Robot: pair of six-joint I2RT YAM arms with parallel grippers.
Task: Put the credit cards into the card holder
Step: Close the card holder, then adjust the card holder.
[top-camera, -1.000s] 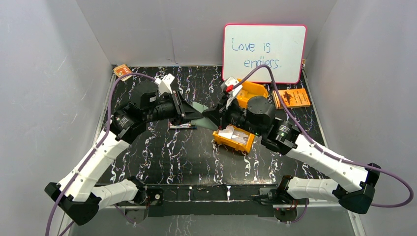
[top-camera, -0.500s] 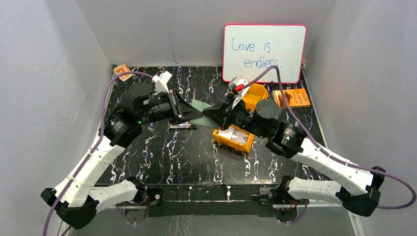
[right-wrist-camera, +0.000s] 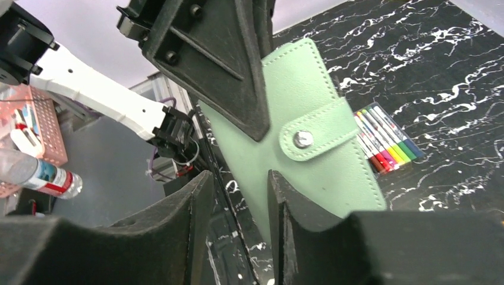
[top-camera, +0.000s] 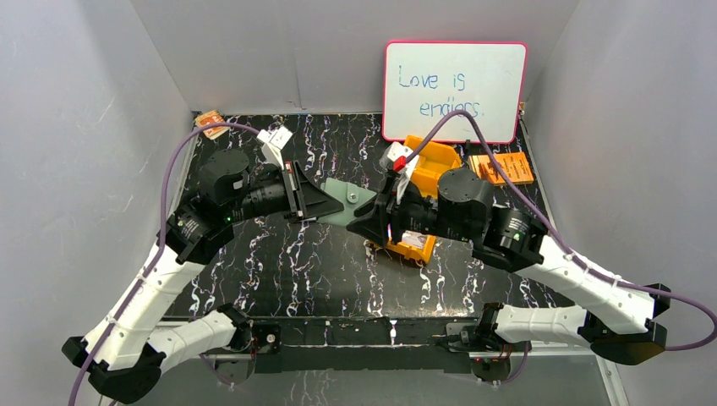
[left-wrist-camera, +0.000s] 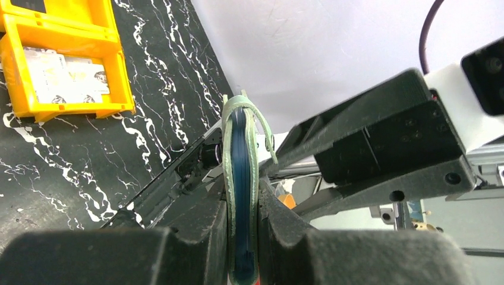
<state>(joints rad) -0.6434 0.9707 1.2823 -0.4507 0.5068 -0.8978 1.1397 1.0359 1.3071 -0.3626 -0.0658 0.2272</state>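
While the left gripper (top-camera: 331,201) clamps it by one end, the card holder (top-camera: 345,196) hangs clear of the black marbled table (top-camera: 321,271), over the middle of it and between the two arms.

Holder: pale green, folded shut. In the right wrist view the snap tab (right-wrist-camera: 309,138) lies unfastened across the front of the holder (right-wrist-camera: 297,172). The left wrist view shows it edge-on (left-wrist-camera: 241,148), with dark blue inner layers between pale green covers, pinched between the left gripper (left-wrist-camera: 241,205) jaws.

Left fingers (right-wrist-camera: 220,65): one black wedge lies flat over the holder's front face; the other is hidden behind it.

Right gripper (top-camera: 362,224): just near and right of the holder, pointing at it. From its own camera the gripper (right-wrist-camera: 238,178) has its jaws parted, with a plain gap and nothing clamped. The holder's lower edge sits just past the tips; whether it touches them I cannot tell.

Credit cards (left-wrist-camera: 65,74): whitish, lying flat in the end compartment of the orange bin (left-wrist-camera: 18,65), well apart from the holder. From above, the bin (top-camera: 427,161) sits right of centre, partly under the right arm.

Surroundings: a marker set (right-wrist-camera: 386,138) lies on the table beneath the holder. A pink-framed whiteboard (top-camera: 454,89) with blue handwriting leans on the far wall. An orange booklet (top-camera: 503,167) is at far right and a small orange-and-white packet (top-camera: 210,123) is in the far left corner.
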